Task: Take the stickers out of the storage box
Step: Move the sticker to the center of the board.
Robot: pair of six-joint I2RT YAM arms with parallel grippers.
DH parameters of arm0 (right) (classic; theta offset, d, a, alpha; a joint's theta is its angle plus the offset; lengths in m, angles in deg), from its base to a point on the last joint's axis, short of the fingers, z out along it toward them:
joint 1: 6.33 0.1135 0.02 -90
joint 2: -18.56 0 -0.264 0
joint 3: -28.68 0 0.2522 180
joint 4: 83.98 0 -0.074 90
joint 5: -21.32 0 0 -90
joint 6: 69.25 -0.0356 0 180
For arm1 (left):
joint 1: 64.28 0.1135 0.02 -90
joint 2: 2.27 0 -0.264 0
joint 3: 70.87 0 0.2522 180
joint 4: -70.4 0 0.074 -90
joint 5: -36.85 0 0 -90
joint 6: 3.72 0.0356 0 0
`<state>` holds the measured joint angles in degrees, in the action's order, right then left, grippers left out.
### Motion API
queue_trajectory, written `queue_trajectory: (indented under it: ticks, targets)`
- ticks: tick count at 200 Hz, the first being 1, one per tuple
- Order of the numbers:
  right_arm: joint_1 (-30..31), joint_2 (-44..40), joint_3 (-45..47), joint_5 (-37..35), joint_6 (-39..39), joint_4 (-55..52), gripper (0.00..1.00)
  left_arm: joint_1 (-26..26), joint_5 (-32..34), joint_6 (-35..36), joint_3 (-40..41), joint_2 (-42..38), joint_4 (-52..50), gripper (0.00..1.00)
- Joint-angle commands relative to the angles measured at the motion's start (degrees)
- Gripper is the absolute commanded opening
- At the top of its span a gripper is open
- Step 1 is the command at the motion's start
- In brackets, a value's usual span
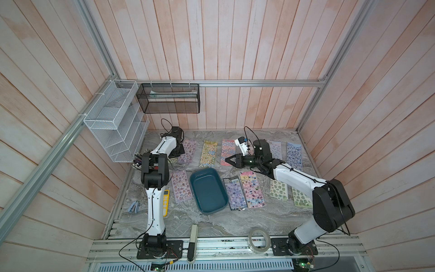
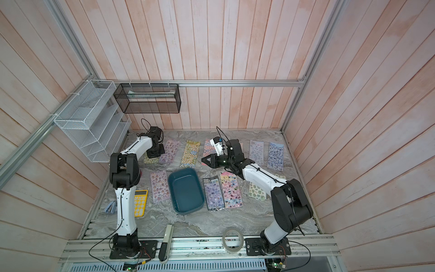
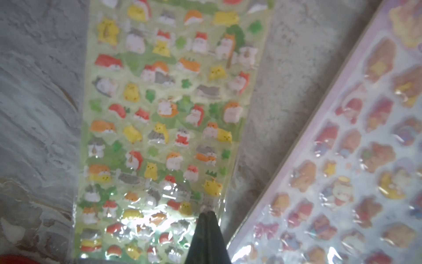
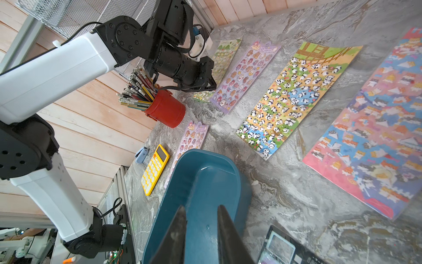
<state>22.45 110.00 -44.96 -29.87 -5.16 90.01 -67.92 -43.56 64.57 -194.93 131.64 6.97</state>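
The teal storage box [image 1: 209, 192] [image 2: 186, 194] stands mid-table with nothing inside it. Several stickers lie flat around it in both top views, such as a panda sheet [image 1: 208, 154] and a pink sheet [image 1: 251, 189]. At the far left back, my left gripper [image 3: 209, 213] is shut, its tips low over one end of a green hamster sheet [image 3: 159, 114], next to a lilac sheet [image 3: 354, 160]. My right gripper [image 1: 226, 160] [image 4: 201, 206] hangs above the table just behind the box [image 4: 205, 182]. Its jaws stand apart with nothing between them.
A red pencil cup [image 4: 166, 109] stands by the left arm. A yellow calculator [image 1: 166, 202] and a small blue clip [image 1: 134, 207] lie front left. A tape roll [image 1: 259, 240] and a stapler [image 1: 193, 242] sit at the front rail. A white wire rack [image 1: 113, 122] and black mesh basket [image 1: 168, 99] hang on the walls.
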Motion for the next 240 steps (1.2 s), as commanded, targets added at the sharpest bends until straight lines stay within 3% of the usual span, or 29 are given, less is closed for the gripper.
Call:
queue_trajectory:
  ticks: [1, 89, 162, 202, 240]
  targets:
    - [-0.2, 0.9, 0.0, 1.0, 0.7, 0.7, 0.25, 0.5, -0.5, -2.0, 2.0, -2.8, 1.9, 0.01]
    - [-0.2, 0.9, 0.2, 1.1, 0.8, 0.5, 0.25, 1.3, -2.4, -2.8, 3.2, -6.3, 3.5, 0.01]
    - [-0.2, 1.4, 0.1, 1.0, 1.0, 0.0, 0.19, 0.3, -0.3, -1.0, -7.3, -0.5, 2.8, 0.04]
    - [-0.2, 2.3, -0.8, 0.4, 1.4, -0.9, 0.04, 0.5, -0.6, -0.5, -14.9, 5.5, 2.5, 0.0]
    - [-0.2, 4.0, -2.1, 0.3, 1.0, -1.5, 0.01, 0.6, 0.4, 0.1, -19.9, 10.3, 1.6, 0.0]
